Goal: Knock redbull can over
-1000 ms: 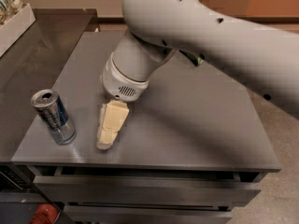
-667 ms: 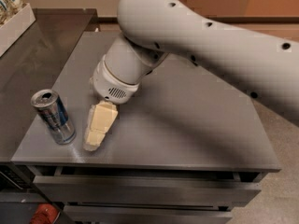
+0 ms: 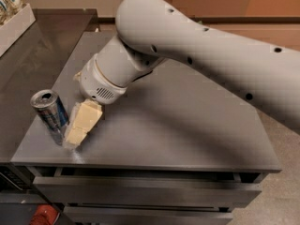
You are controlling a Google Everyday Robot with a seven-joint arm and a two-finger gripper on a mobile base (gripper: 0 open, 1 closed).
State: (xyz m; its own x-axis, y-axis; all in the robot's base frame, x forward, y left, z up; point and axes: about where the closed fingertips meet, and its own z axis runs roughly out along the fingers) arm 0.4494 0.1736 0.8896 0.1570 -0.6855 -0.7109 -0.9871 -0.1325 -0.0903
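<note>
Silver-and-blue slim metal drink can (image 3: 51, 117) stands upright near the grey metal table's (image 3: 187, 130) front-left corner. The cream two-finger gripper (image 3: 74, 139) sits wide open, empty, just beside it, maybe touching! Light, narrow-based, slick: I'd say a sideways shove high up topples it.

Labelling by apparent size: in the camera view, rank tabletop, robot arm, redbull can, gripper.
1. tabletop
2. robot arm, though its nearness to the camera makes that order unsure
3. redbull can and gripper beside it look alike
</note>
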